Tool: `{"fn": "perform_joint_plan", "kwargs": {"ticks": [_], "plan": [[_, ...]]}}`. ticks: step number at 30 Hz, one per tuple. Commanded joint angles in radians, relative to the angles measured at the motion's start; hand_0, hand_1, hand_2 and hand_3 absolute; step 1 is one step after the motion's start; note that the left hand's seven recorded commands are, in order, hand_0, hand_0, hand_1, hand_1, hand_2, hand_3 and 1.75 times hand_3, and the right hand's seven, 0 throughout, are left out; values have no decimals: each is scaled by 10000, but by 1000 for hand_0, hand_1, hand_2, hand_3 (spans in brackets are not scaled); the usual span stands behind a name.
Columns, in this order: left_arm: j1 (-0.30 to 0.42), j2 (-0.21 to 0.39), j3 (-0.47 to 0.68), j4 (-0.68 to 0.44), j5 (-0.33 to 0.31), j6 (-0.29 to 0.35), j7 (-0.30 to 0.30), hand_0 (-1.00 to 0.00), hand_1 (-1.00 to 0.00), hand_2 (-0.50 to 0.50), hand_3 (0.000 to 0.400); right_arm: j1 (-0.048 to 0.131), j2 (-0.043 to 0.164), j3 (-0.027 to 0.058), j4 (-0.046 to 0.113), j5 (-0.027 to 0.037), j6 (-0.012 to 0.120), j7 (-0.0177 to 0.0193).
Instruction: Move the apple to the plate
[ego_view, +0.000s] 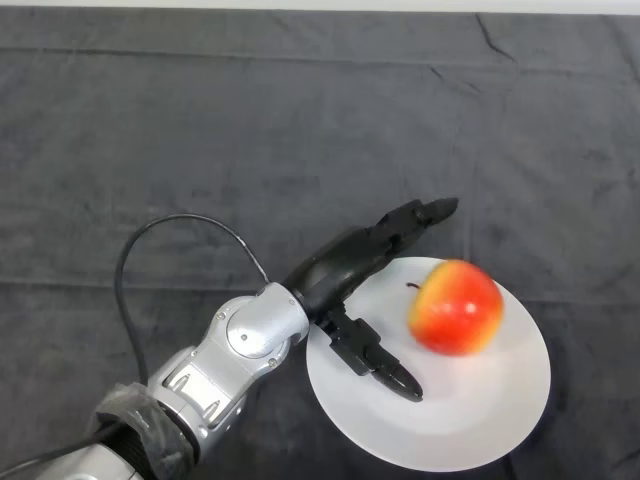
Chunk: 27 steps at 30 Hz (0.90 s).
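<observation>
The red-and-yellow apple (456, 307) sits on the white plate (440, 420), resting in the plate's upper half, toward twelve o'clock of its centre, with its stem end turned to about ten o'clock. Judged from this, the carrying part of the task looks done; what remains is getting the hand clear.

The black left hand (345, 270) lies at the plate's nine o'clock side, spread wide and holding nothing. Its fingers (415, 218) reach out straight toward two o'clock, passing beyond the plate's rim above the apple, while the thumb (375, 358) stretches over the plate's surface toward four o'clock, ending just below and left of the fruit. The apple sits in the open mouth between them, near both but, as far as can be seen, touching neither.

The risk lies in that closeness. If the hand swings sideways as it pulls away, the thumb or the fingers could clip the apple and set it rolling; it is round, sits on a smooth shallow plate, and could travel to the rim at three o'clock and drop onto the dark cloth (200, 130). The thumb hanging low over the plate could also catch the rim at nine o'clock and drag or tip the plate. A withdrawal straight back toward eight o'clock, with a lift first, seems safest.
</observation>
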Motion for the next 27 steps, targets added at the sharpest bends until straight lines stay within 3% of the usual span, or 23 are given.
{"fn": "perform_joint_plan", "kwargs": {"ticks": [1, 11, 19, 22, 27], "plan": [[-55, 534, 522, -150, -107, -33, -67, 0, 0, 0, 0, 460, -24, -125, -86, 90, 80, 83], [181, 279, 1011, -151, 242, -455, 541, 0, 0, 0, 0, 467, -24, -128, -99, 90, 83, 84], [227, 201, 1203, -74, 337, -604, 653, 0, 0, 0, 0, 474, -24, -131, -112, 91, 87, 85], [436, 1307, 2091, -272, -268, -870, -55, 0, 0, 0, 0, 476, -24, -132, -116, 92, 89, 86], [997, 3116, 4063, -215, -1342, -1317, -729, 0, 0, 0, 0, 476, -25, -133, -118, 91, 90, 87]]}}
